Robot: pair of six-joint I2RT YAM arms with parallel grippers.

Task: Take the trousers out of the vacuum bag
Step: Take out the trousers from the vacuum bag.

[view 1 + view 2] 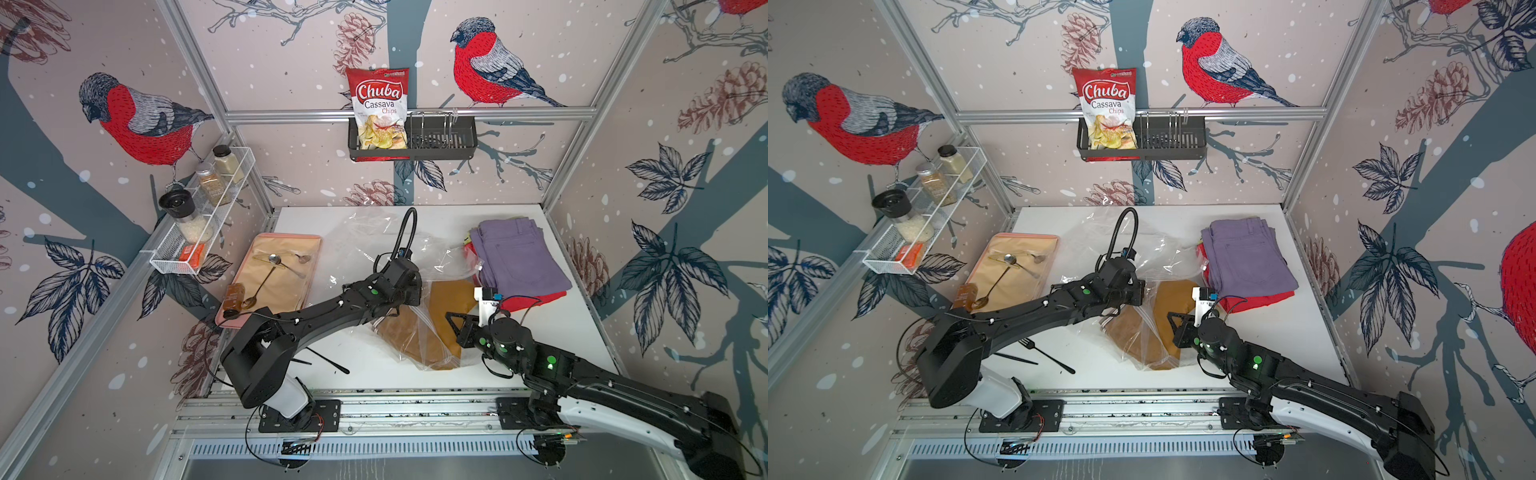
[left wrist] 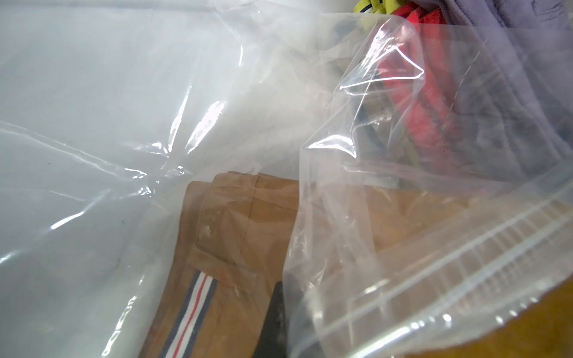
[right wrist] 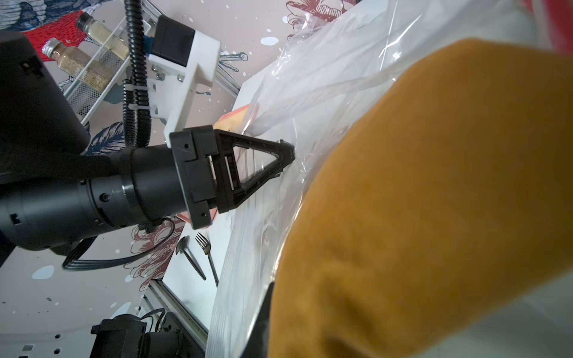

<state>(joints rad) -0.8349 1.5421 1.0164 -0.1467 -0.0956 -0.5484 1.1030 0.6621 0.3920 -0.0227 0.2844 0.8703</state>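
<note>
The clear vacuum bag (image 1: pixel 374 241) lies crumpled mid-table. The mustard-brown trousers (image 1: pixel 451 299) lie half inside it; their striped waistband (image 2: pixel 192 310) shows through the plastic in the left wrist view. My left gripper (image 3: pixel 286 155) is shut, pinching the bag's edge near the zip-seal strip (image 2: pixel 465 263). My right gripper (image 1: pixel 451 318) is shut on the mustard-brown trousers (image 3: pixel 434 201), which fill the right wrist view. At the right of the table sits a pile of trousers: purple (image 1: pixel 519 257) on top, red (image 1: pixel 540 299) beneath, and a yellow-green edge (image 2: pixel 375 4).
A pink tray (image 1: pixel 291 236) lined with beige cloth holds spoons at the left, with a brown bottle (image 1: pixel 233 297) at its corner. A fork (image 1: pixel 1044 353) lies near the front edge. A spice rack (image 1: pixel 199 232) hangs on the left wall. A chips packet (image 1: pixel 378 108) stands in the black basket (image 1: pixel 440 141).
</note>
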